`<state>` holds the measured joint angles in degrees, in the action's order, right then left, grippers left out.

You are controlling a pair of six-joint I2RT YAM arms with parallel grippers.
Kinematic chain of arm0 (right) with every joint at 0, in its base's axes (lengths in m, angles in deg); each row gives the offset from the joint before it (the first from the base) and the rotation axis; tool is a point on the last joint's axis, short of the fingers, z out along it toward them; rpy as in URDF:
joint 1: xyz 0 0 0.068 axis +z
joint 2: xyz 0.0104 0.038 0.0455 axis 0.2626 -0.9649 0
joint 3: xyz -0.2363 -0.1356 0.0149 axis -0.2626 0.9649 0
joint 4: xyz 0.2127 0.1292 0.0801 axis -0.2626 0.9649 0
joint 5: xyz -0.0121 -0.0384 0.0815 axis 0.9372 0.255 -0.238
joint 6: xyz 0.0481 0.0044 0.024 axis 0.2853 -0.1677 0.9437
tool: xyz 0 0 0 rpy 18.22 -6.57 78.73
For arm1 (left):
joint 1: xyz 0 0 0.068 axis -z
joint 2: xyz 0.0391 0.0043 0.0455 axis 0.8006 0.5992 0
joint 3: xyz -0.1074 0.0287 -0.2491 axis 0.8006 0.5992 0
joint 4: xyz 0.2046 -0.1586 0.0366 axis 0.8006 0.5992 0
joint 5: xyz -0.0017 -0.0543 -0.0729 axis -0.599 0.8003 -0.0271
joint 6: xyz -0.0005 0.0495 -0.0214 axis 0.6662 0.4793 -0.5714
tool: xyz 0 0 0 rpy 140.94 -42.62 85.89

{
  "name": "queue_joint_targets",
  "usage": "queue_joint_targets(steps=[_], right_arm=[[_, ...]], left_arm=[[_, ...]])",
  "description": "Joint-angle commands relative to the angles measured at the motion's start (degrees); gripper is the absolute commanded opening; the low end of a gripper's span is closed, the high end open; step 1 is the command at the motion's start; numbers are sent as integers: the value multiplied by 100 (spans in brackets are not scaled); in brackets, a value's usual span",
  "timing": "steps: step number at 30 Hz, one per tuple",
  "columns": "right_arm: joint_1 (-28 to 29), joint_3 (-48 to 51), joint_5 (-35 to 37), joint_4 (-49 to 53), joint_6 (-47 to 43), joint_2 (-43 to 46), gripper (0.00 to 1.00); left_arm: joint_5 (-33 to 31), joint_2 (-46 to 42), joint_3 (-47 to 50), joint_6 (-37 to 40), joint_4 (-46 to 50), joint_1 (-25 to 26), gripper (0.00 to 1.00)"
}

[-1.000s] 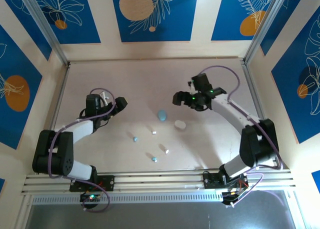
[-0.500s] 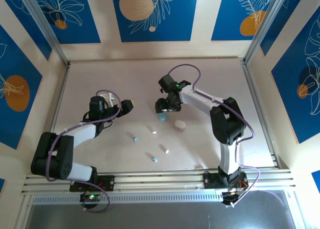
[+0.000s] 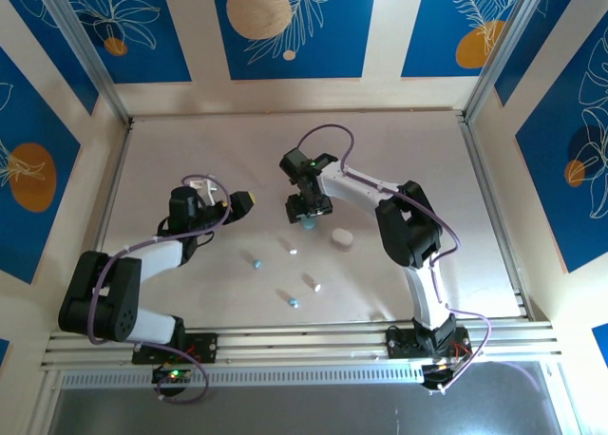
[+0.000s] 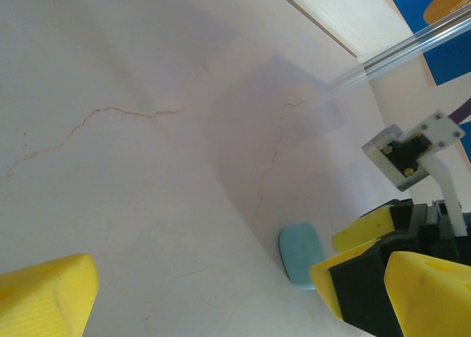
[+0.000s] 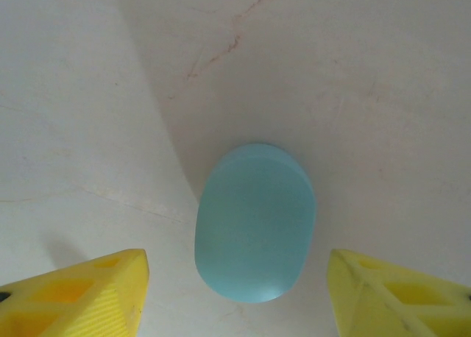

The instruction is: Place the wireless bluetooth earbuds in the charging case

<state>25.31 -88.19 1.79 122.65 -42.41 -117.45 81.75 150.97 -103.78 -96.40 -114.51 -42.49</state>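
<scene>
Light-blue charging case (image 5: 255, 223), cream table (image 5: 390, 72) with brownish veins.

**Arm hardware: visual findings**

Left arm (image 3: 142, 255) and right arm (image 3: 356, 183): white link shells between bulky black joint housings. Each is mounted on a black base plate (image 3: 176, 345) at the near edge. A thin purple cable (image 3: 328, 133) runs in loose loops along each arm. A green indicator lamp (image 3: 311, 159) is lit at the right wrist, and small green and red lamps show at the bases. Left tool (image 3: 236, 205) and right tool (image 3: 305, 210): black bodies, bright yellow wedge-shaped fingers (image 5: 81, 296) with finely ribbed faces and recessed pockets.
</scene>
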Motion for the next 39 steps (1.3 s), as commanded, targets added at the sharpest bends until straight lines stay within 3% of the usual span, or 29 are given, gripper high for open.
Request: queue_joint_targets(steps=[1, 14, 22, 25, 39], right_arm=[[55, -275, 180, 323, -79, -191, 65], [25, -427, 150, 428, 5, -377, 52], [7, -399, 99, 406, 9, -421, 50], [7, -401, 60, 402, 25, -420, 45], [-22, -410, -36, 384, 62, -447, 47]], left_arm=[[149, -101, 61, 19, -253, 55, 100], [177, -88, 67, 27, -278, 61, 100], [187, -55, 61, 25, -329, 70, 100], [190, -53, 70, 31, -365, 75, 100], [213, -16, 85, 18, -435, 95, 100]])
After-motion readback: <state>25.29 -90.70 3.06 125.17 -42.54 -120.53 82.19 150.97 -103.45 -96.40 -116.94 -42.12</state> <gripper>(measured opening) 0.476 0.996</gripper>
